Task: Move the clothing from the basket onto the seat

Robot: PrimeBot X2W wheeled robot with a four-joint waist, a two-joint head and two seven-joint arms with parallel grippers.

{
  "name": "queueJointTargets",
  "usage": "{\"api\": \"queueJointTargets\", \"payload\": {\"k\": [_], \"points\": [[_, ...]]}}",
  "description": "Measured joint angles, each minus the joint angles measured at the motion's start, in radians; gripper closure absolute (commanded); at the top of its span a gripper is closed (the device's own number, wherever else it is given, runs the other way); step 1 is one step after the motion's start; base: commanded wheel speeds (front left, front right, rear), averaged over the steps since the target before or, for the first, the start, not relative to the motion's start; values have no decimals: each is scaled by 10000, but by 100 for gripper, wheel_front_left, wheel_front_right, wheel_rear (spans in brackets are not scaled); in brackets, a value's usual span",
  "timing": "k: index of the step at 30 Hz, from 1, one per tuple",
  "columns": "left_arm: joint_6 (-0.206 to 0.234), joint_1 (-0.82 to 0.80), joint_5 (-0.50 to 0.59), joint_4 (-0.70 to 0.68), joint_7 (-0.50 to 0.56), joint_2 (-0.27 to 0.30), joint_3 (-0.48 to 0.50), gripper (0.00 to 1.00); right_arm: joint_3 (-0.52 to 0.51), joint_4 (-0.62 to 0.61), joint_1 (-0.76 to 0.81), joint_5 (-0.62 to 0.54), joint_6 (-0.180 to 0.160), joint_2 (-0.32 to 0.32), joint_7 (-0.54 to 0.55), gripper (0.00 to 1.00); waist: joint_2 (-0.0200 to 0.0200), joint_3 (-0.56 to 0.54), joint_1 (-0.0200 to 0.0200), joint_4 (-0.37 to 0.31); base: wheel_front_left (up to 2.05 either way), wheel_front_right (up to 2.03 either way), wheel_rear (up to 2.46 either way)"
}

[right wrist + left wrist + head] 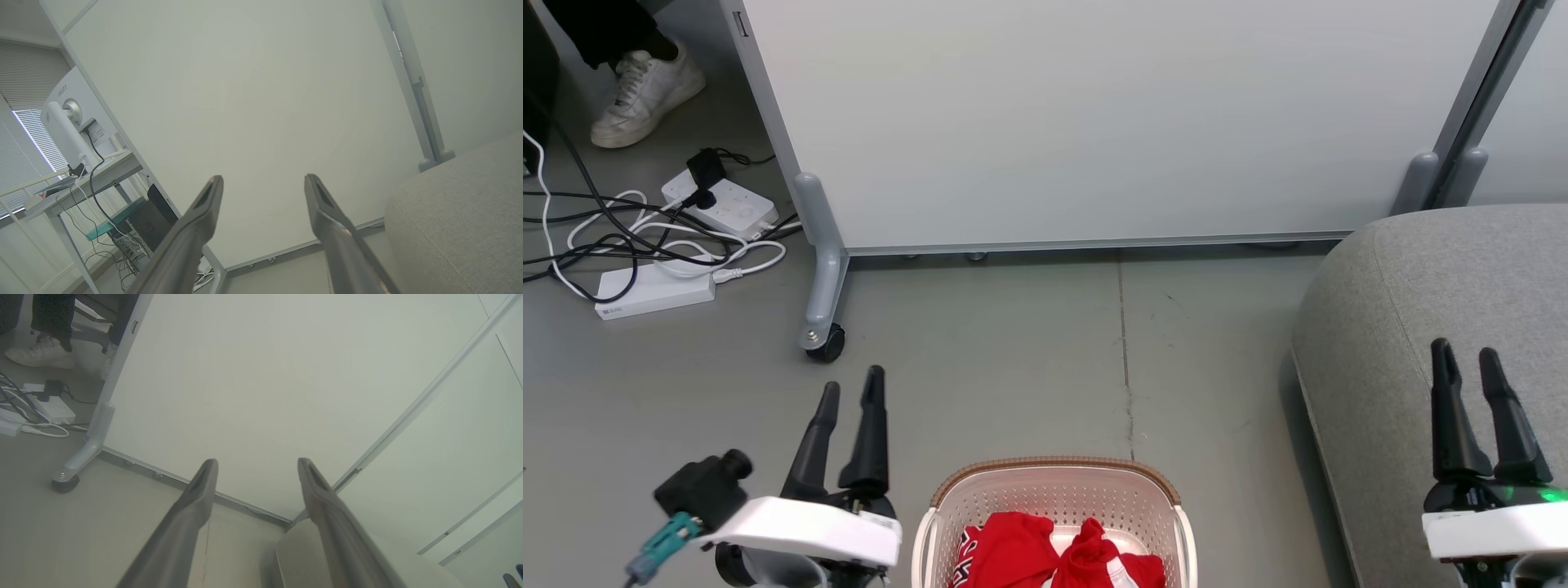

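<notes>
The cream-white basket (947, 510) with its brown rim stands on the floor at the bottom middle of the head view. Bright red clothing (1021, 551) with white bands lies bunched inside it. The grey seat (1429, 294) fills the right side; it also shows in the left wrist view as a seat corner (294, 555) and in the right wrist view as a cushion (461, 216). My left gripper (852, 384) hangs open left of the basket, empty. My right gripper (1466, 354) is open over the seat, empty. Both wrist views show spread fingers (196, 498) (327, 208).
A pale partition panel (1094, 114) on a castor foot (825, 343) closes the far side. Power strips and tangled cables (662, 245) lie on the floor at far left, beside a person's white shoe (645, 94). A desk with a monitor (69, 122) shows in the right wrist view.
</notes>
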Motion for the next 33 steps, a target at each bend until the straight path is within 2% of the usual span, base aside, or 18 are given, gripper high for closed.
{"api": "queueJointTargets", "payload": {"k": [1, 6, 13, 25, 33], "points": [[0, 0, 0, 0, 0, 0, 0, 0, 0, 0, 0, 0, 0, 0, 0, 0, 0, 0, 0, 0, 0, 0, 0], [589, 21, 1597, 4, -115, 0, -566, 0, 280, 378, -71, -236, 0, 138, -27, 0, 0, -26, 0, -3, 0, 0, 0], [1290, 69, 2897, 307, -284, 8, -1049, 0, 410, 867, -217, -1325, 2, 249, -44, 0, 0, -54, 0, -11, 0, 0, 0], [1964, 151, 4311, 665, -556, 54, -1574, 0, 617, 1956, -443, -2832, 4, 468, -125, 0, 0, -178, 0, 39, 0, 0, 0], [2029, 263, 4775, 677, -677, 54, -1572, 0, 635, 2575, -640, -3356, 13, 548, -199, 0, 0, -254, 0, 82, 0, 0, 0]]}}
